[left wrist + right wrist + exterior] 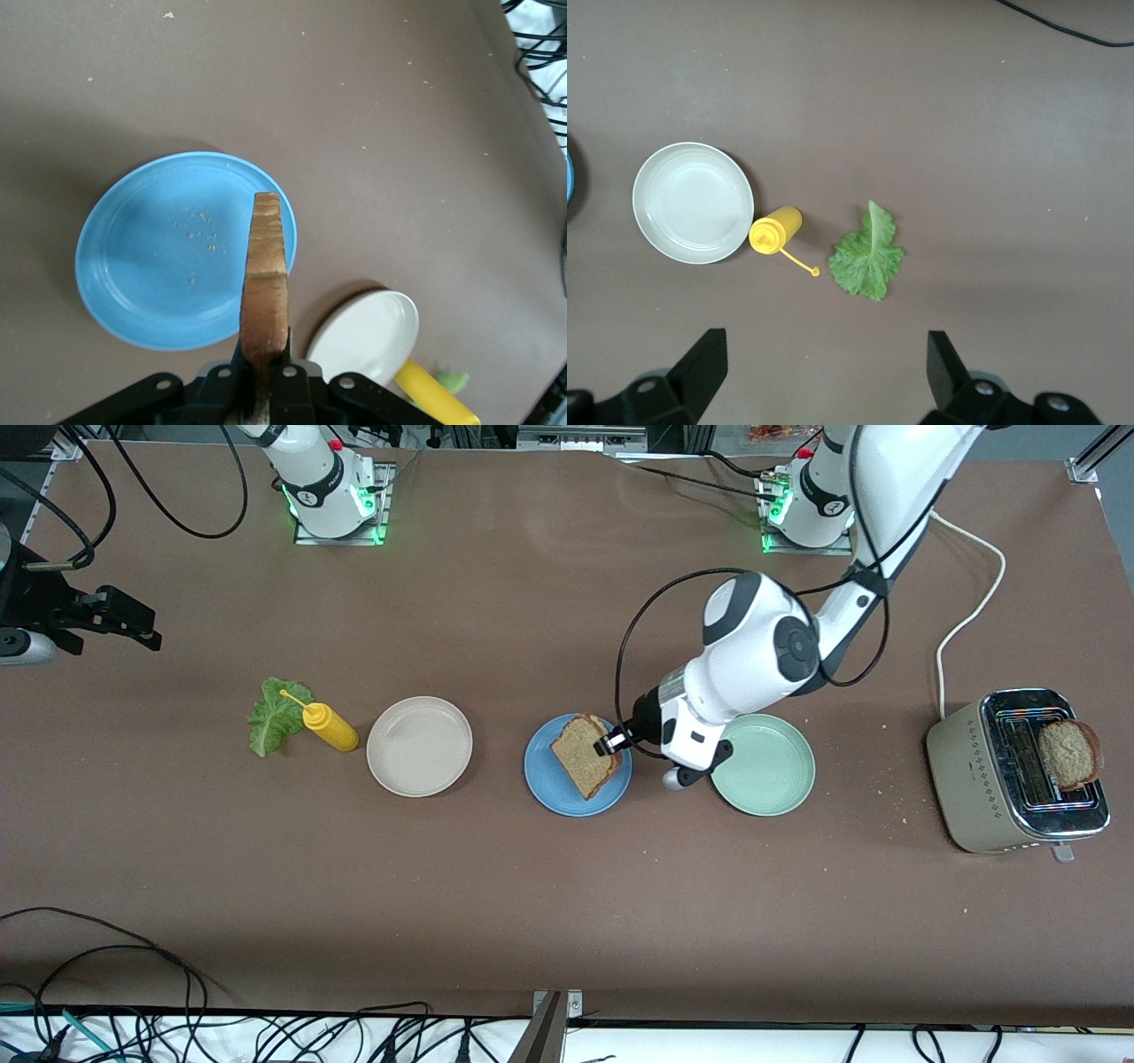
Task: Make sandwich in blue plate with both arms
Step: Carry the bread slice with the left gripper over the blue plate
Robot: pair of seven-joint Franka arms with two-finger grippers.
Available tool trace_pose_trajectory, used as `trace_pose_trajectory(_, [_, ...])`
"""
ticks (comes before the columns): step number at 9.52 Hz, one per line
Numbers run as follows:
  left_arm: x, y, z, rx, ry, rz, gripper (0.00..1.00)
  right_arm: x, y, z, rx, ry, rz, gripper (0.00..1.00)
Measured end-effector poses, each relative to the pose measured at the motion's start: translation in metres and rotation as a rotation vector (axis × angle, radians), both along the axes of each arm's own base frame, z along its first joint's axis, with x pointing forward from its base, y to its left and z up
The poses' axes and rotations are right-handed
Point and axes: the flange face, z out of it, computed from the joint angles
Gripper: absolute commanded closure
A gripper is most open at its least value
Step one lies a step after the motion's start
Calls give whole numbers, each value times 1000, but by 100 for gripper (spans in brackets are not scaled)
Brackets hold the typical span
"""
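Observation:
A slice of brown toasted bread (585, 755) hangs tilted well above the blue plate (549, 790), and my left gripper (611, 742) is shut on its crust edge. In the left wrist view the slice (266, 266) stands edge-on between the fingers of the left gripper (264, 354), above the blue plate (159, 257), which holds only crumbs. A second toasted slice (1069, 753) sticks out of the toaster (992, 779). The green lettuce leaf (276, 716) (868, 257) lies flat on the table. My right gripper (133, 624) (824, 372) hangs open and high over the table near the lettuce, holding nothing.
A yellow squeeze bottle (330, 726) (775, 230) lies beside the lettuce. A beige-white plate (419, 746) (693, 202) sits between the bottle and the blue plate. A pale green plate (766, 766) lies under the left arm's wrist. A white cord runs from the toaster.

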Motion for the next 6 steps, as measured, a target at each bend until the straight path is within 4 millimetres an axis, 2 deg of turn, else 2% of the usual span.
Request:
trace_pose_trajectory(2, [-5, -18, -30, 47, -7, -11, 100, 0, 0, 0, 0, 0, 0, 0])
trace_pose_trajectory(3, [-7, -25, -38, 57, -4, -18, 100, 0, 0, 0, 0, 0, 0, 0])
trace_pose_trajectory(6, [-5, -39, -46, 41, -26, 11, 100, 0, 0, 0, 0, 0, 0, 0])
